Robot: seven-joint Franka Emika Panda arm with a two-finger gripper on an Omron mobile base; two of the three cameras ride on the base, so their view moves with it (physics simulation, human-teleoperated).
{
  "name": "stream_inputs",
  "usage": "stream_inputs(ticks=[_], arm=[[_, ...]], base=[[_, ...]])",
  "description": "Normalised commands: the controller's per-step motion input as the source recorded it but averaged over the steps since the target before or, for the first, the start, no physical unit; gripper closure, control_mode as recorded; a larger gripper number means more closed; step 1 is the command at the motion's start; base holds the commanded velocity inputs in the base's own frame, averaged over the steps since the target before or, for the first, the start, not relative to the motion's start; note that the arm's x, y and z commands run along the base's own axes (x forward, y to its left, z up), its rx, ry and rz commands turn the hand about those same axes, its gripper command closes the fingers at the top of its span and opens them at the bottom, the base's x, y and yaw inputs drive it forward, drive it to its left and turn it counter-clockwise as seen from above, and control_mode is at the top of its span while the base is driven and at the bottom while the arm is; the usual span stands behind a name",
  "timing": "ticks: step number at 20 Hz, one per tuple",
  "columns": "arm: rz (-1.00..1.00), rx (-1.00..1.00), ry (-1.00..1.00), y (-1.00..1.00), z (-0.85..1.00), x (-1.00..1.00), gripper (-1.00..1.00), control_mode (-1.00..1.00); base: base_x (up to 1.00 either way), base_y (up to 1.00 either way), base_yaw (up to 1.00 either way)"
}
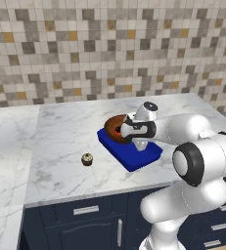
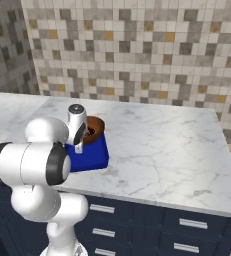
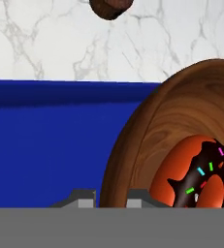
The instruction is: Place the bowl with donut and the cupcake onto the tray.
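Seemingly gripper (image 3: 111, 196) pinches bowl (image 3: 147, 140) – over tray (image 3: 45, 145)

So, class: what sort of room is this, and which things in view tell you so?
Most likely a kitchen, a rendered one: a marble counter over dark blue drawers, a mosaic tile backsplash, and food out, a cupcake and a donut.
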Motion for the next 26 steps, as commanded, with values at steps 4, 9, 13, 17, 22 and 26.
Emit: stream_inputs(ticks=[4,9,13,17,22,26], arm=[[0.04,0.01,0.02,0.12,-0.11,0.0,1.0,-1.0],[0.01,0.0,0.0,0.03,-0.08,0.0,1.0,-1.0],[0.0,0.0,0.0,0.0,-0.08,0.12,1.0,-1.0],[0.0,0.0,0.0,0.0,-0.09,0.18,1.0,-1.0],[0.0,0.0,0.0,0.0,-0.02,0.15,1.0,-1.0],[0.0,0.0,0.0,0.0,-0.04,0.14,1.0,-1.0]], base=[[0.0,0.0,0.0],[0.0,0.0,0.0],[0.0,0.0,0.0],[0.0,0.0,0.0],[0.0,0.0,0.0],[0.0,0.0,0.0]])
